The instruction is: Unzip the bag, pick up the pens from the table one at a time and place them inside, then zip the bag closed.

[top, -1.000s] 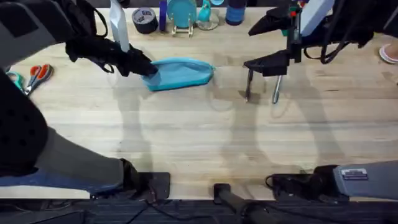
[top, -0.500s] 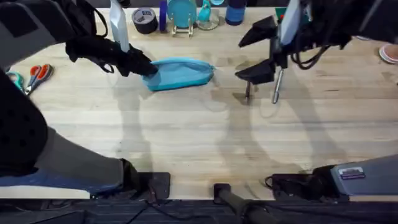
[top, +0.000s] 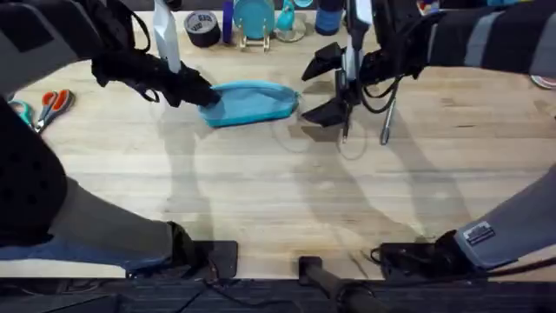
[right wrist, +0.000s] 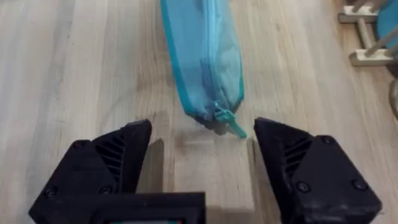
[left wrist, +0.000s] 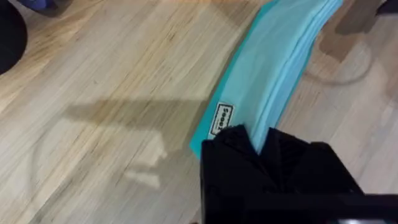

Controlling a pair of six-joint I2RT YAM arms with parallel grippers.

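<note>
Blue fabric bag (top: pixel 252 103) lies far-centre on the worktop (top: pixel 278 200) overhead, both pens (top: pixel 385 122) to its right. Left wrist view: left fingers (left wrist: pixel 273 162) clamp the bag's end. Right wrist view: right fingers (right wrist: pixel 202 165) spread wide before the zipper pull (right wrist: pixel 227 121); centre on the tab, close, then draw steadily along the zipper.
</note>
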